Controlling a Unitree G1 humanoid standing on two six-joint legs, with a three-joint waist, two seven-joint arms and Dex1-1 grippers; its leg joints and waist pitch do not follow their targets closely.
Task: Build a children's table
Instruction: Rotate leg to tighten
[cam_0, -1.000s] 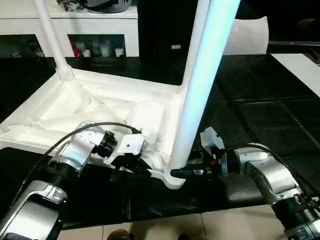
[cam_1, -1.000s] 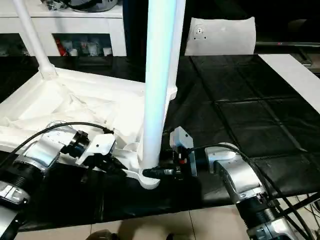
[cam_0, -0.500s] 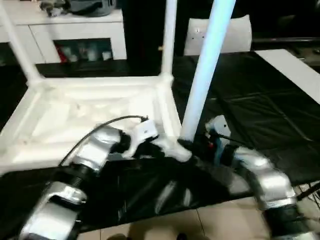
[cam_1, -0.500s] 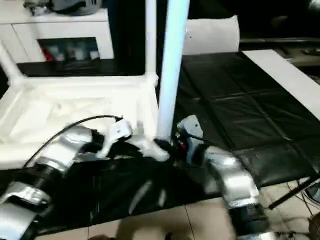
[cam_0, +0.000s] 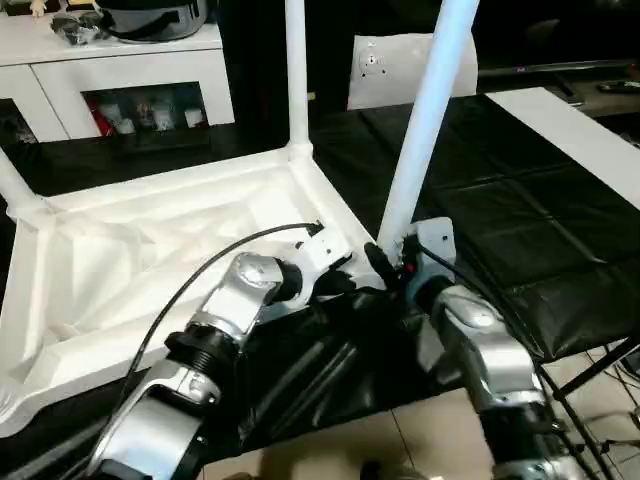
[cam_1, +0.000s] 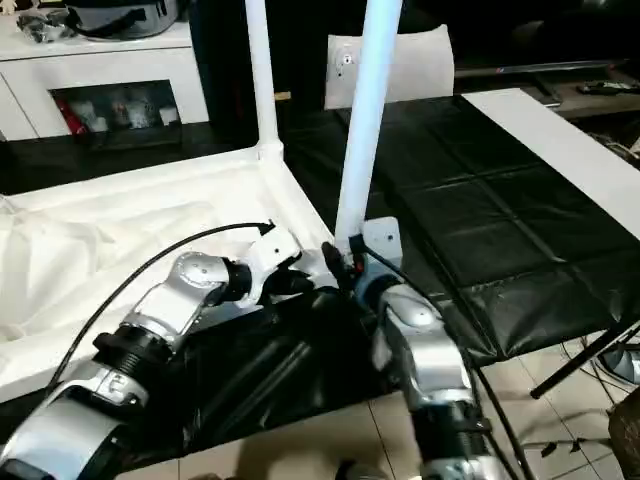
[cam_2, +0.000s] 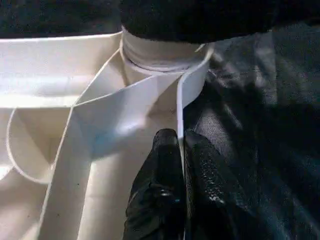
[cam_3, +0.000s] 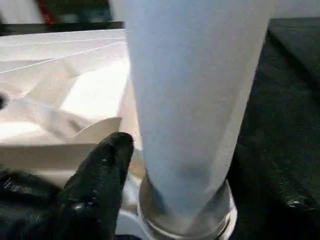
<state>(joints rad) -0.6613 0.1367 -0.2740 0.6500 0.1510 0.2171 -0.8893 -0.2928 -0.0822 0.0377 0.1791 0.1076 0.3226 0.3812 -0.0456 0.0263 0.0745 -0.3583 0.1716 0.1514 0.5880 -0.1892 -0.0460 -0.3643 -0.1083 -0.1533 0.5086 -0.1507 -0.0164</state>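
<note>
the white tabletop (cam_0: 150, 240) lies upside down on the black counter (cam_0: 520, 240). three legs stand up from its corners: one far leg (cam_0: 295, 70), one leg at the left edge (cam_0: 15, 185), and one near leg (cam_0: 425, 110). the left claw (cam_2: 181, 150) is pinched tight on the tabletop's thin rim. the right claw (cam_0: 385, 268) sits at the bottom of the near leg; whether it grips cannot be told.
</note>
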